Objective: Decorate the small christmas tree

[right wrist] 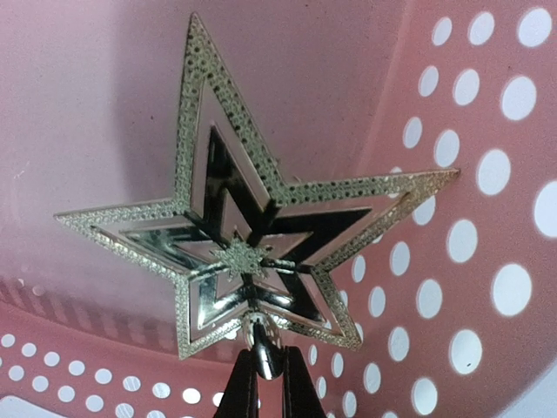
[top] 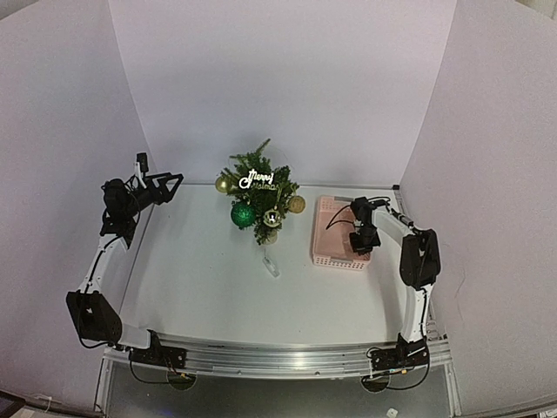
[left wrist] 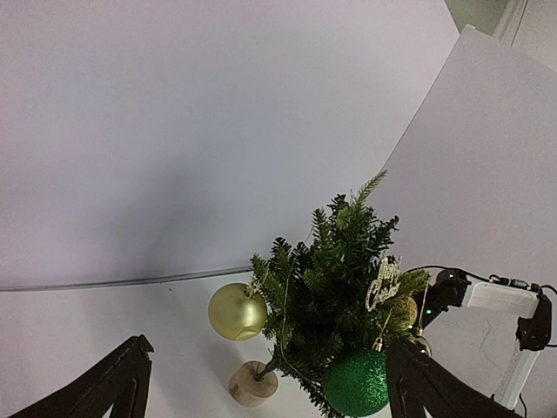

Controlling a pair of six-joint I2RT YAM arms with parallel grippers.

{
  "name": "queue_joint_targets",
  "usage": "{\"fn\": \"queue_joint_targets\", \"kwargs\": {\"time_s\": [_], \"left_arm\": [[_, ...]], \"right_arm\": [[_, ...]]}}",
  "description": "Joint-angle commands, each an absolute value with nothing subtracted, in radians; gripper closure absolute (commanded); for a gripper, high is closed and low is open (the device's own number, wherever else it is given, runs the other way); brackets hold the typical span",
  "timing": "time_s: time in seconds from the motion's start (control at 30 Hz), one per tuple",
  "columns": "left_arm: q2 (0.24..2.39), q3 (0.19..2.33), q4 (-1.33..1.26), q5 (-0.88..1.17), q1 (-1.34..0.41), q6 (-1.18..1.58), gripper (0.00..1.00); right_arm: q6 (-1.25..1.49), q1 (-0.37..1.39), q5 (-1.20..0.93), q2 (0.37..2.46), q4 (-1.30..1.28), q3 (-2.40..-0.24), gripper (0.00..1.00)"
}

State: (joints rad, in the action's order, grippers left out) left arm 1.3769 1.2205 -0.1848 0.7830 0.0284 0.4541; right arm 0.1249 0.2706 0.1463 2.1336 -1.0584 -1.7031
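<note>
The tree (top: 258,193) stands upright at back centre of the table (top: 209,287), between the two arms, on a pale round base (left wrist: 252,383). Hanging on it: a gold ball (top: 224,185) at its left edge, a green glitter ball (top: 243,214) low in front, a small silver ball (top: 271,218) just beside that, and a second gold ball (top: 297,204) at right. A white "Merry Christmas" sign (top: 258,180) lies across the upper branches. A small clear object (top: 271,264) lies on the table just in front of the tree; cannot identify it. The left gripper (top: 170,185) hangs raised to the left of the tree, apart from it, fingers spread wide, nothing between them. The pink basket (top: 331,235) sits right of the tree, near but not touching. The right gripper (right wrist: 261,361) is down inside the basket, fingers pressed together on the short stem at the bottom of a silver glitter-edged star (right wrist: 252,235). The star is close to the basket's perforated wall; cannot tell whether it is off the basket floor.
</note>
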Motion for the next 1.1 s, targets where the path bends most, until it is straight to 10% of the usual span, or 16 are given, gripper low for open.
{"fn": "queue_joint_targets", "kwargs": {"time_s": [0.0, 1.07], "left_arm": [[1.353, 1.233, -0.232, 0.795, 0.034, 0.456, 0.06], [1.320, 1.253, -0.235, 0.819, 0.034, 0.458, 0.07]], "right_arm": [[0.111, 0.265, 0.151, 2.072, -1.070, -1.731, 1.00], [0.100, 0.261, -0.088, 1.985, -1.014, -1.890, 1.00]]}}
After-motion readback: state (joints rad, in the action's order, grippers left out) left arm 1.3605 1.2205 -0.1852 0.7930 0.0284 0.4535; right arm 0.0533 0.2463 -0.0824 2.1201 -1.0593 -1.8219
